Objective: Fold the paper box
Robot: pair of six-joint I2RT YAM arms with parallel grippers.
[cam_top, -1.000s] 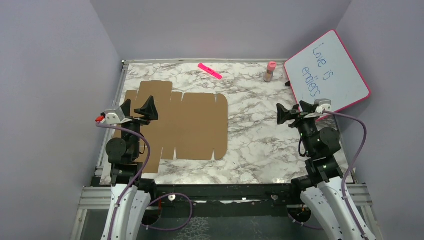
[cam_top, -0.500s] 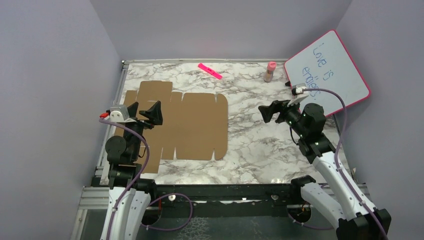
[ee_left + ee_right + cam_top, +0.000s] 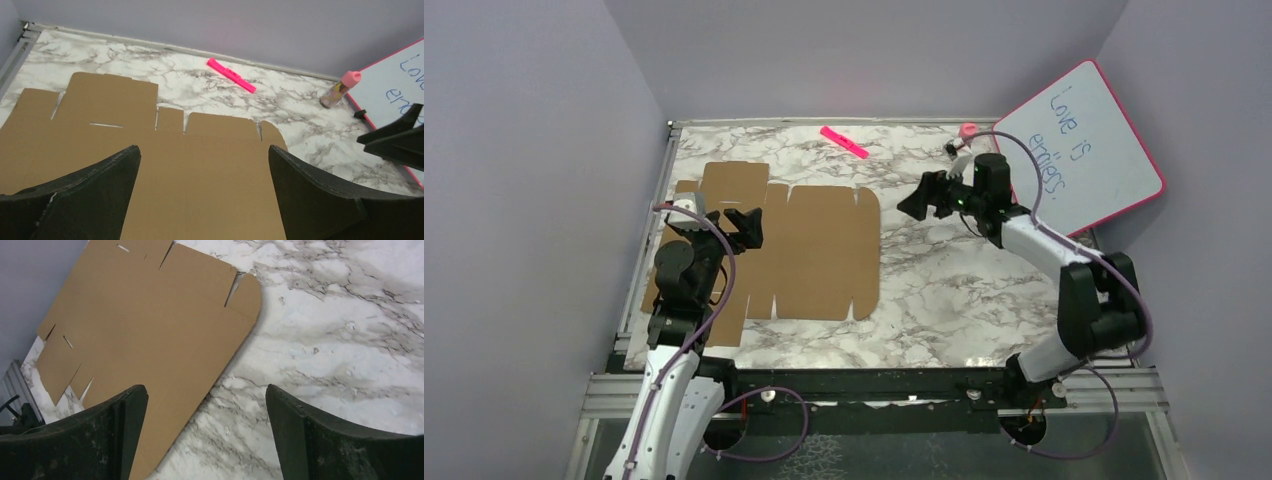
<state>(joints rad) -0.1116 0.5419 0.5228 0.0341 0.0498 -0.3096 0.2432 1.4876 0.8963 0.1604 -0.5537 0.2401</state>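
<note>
**Top view.** The paper box (image 3: 809, 255) lies flat and unfolded on the marble table (image 3: 964, 290), toward its 9 o'clock side. The left gripper (image 3: 732, 222) hovers over the sheet's left panels with its jaws spread wide, holding nothing. The right gripper (image 3: 921, 200), equally wide and empty, hangs above bare marble at 2 o'clock from the sheet, near a whiteboard (image 3: 1089, 150).

**Left wrist view.** Wide-set fingers (image 3: 90, 200) frame the sheet, and a pink marker (image 3: 231, 75) lies at 12 o'clock.

**Right wrist view.** The fingers are spread, with the sheet's rounded corner at 1 o'clock.

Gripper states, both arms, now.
Left gripper: open, empty, above the paper box.
Right gripper: open, empty, above the table beside the box.
</note>
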